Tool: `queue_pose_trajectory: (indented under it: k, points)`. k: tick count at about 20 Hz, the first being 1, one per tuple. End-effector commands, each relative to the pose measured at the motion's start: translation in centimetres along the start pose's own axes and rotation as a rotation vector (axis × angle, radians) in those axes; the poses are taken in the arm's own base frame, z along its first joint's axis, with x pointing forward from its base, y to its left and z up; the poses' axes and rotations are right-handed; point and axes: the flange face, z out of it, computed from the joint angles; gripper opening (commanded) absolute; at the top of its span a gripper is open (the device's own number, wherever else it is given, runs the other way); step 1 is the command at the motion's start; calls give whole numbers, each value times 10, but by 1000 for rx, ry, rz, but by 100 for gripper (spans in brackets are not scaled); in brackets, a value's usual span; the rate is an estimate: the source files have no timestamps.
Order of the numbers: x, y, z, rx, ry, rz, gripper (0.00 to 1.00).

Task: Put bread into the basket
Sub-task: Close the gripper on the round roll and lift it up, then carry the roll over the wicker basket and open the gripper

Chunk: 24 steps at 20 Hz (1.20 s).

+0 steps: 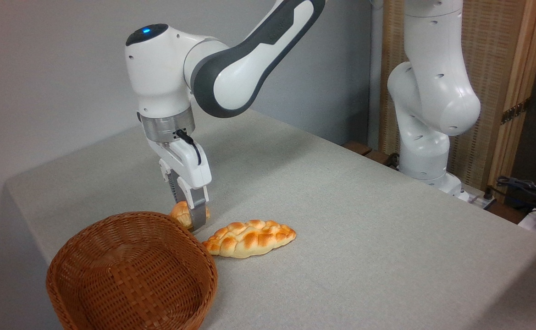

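The end effector [190, 215] is pointing straight down at the counter [341, 220], right over the bread [180, 213], the small round bun sitting just behind the basket's [130, 270] far rim. One grey finger [197, 211] is standing in front of the bun and hiding its middle. The other finger is mostly out of sight, so I cannot tell whether the jaws are clamping the bun or only bracketing it. The bun itself looks to be resting on the counter, not lifted.

The basket is sitting empty at the near left, mouth up and tilted slightly toward us. It is just beside the bun, so the carry looks like a short one. The braided loaf [249, 238] is lying just right of the basket, near the finger but apart from it. That vertical approach seems to be suiting a top-down pinch without nudging the loaf.
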Motion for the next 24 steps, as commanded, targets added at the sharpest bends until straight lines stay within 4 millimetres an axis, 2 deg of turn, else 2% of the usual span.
queue_pose_trajectory:
  k: [1, 4, 11, 17, 20, 23, 24]
  points:
    - [1, 1, -4, -5, 10, -4, 34]
    - [-1, 5, -6, -19, -9, -2, 34]
    - [-13, 8, -43, -51, -27, -5, 35]
    - [-8, -17, -88, -14, 81, -49, 37]
    - [-10, -36, -99, 16, 166, -96, 38]
    - [-4, -48, -105, 83, 247, -106, 48]
    - [-1, -50, -104, 96, 261, -107, 63]
